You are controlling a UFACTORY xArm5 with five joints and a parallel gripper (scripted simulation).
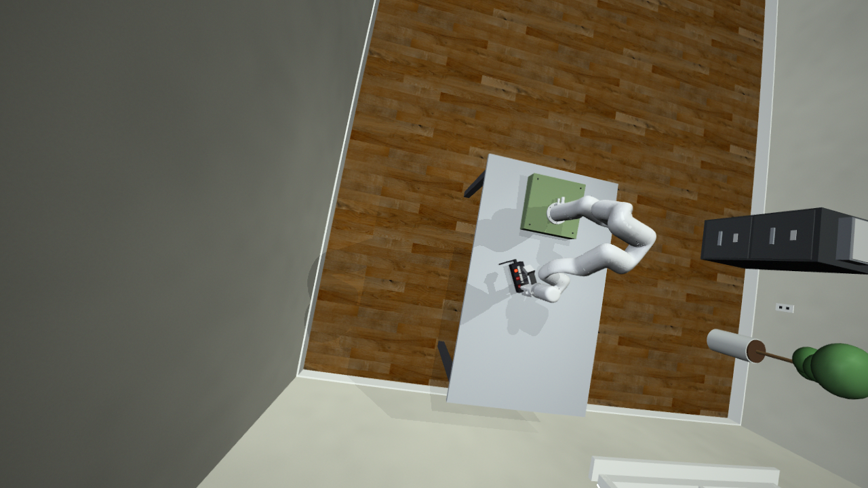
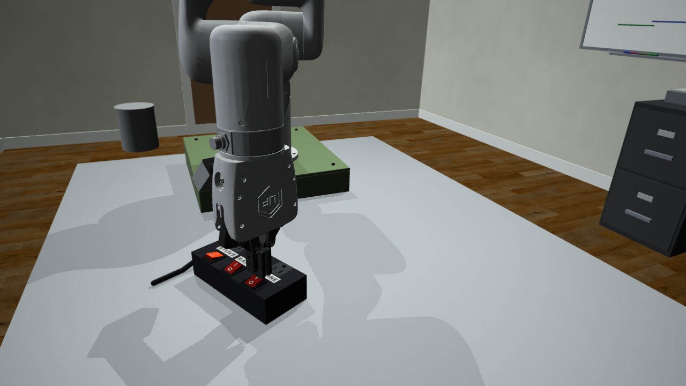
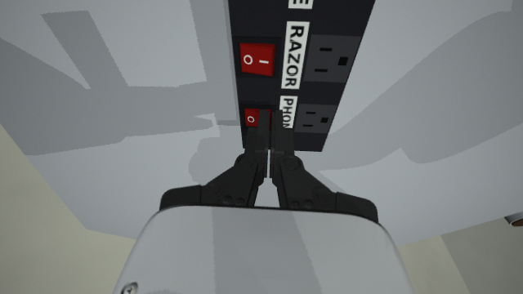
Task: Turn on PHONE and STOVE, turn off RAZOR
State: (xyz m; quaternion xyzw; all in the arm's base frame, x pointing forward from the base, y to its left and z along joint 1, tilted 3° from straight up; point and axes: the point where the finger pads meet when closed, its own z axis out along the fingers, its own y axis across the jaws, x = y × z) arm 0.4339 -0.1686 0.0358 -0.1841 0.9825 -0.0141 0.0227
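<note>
The black power strip [image 2: 283, 292] [image 1: 519, 276] [image 3: 359, 16] lies flat on the grey table [image 2: 431, 268], right way up. It has three rocker switches. The STOVE switch [image 2: 214, 255] glows bright orange. The RAZOR switch [image 2: 233, 267] [image 3: 257, 60] is dark red. The PHONE switch [image 2: 251, 281] [image 3: 251, 118] is dark red and half hidden by my fingers. My gripper [image 3: 270, 124] [image 2: 261, 268] is shut with nothing between the fingers. Its tips point straight down and rest at the inner side of the PHONE switch, by the PHONE label [image 3: 289, 109].
The strip's black cord [image 2: 168, 276] runs off to the left. The arm's green base block [image 2: 321, 158] [image 1: 552, 205] stands behind the strip. A dark cylinder [image 2: 136, 126] stands on the floor at the back, a filing cabinet [image 2: 647, 177] at the right.
</note>
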